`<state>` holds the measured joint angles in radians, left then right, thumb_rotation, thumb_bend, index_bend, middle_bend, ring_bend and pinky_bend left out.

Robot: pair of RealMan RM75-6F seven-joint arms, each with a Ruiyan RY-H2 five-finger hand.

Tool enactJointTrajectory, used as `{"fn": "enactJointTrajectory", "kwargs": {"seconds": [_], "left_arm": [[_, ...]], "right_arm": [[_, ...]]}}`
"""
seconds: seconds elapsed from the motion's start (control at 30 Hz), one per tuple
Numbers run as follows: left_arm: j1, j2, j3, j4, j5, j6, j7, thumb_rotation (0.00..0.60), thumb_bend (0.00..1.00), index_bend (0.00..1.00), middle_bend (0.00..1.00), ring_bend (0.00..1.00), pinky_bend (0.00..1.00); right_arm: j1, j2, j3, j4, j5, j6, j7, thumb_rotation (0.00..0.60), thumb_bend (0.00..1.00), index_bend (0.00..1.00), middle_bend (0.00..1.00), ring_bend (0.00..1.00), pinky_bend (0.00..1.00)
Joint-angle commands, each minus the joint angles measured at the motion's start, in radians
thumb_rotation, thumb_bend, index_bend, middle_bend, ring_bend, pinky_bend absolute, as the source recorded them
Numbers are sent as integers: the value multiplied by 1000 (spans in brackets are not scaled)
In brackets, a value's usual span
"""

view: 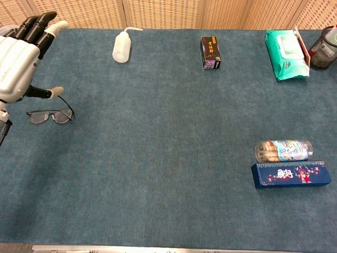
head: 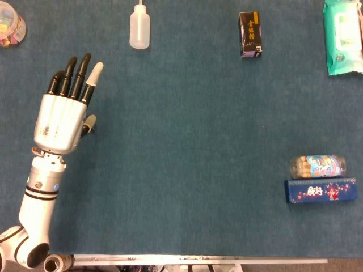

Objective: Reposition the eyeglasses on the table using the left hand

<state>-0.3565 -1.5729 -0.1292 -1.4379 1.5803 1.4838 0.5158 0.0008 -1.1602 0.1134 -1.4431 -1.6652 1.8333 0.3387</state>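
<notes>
Eyeglasses (view: 50,115) lie near the table's left edge, under the empty, outstretched left hand (view: 18,58).

Bright, even light from overhead, both views sharp; only faint soft shadows on the table (view: 168,158), no glare, no blur.

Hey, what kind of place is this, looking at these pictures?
Probably a robot test bench rather than a home: a white robot left hand hovers above wire-framed eyeglasses on a blue felt-covered table, with unrelated items spaced apart, like a clear squeeze bottle and a teal wet-wipes pack.
</notes>
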Motion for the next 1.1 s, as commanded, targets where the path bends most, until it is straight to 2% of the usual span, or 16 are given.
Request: {"fn": "enactJointTrajectory", "kwargs": {"seconds": [0.03,0.63,1.1], "left_arm": [[-4,-8,-2,12,-5,-5,-1,600,74,66,0,58,233],[-11,-63,-41,136,-84,-10,4,600,74,66,0,58,233],[-15,-85,-39,212,-112,-22,-37,600,74,66,0,58,233]], "right_arm": [[0,0,0,0,0,0,-1,600,313,601,573,507,524],[0,1,2,0,3,-1,3,600,313,601,573,507,524],[0,0,2,0,3,-2,1,600,313,601,573,507,524]]}}
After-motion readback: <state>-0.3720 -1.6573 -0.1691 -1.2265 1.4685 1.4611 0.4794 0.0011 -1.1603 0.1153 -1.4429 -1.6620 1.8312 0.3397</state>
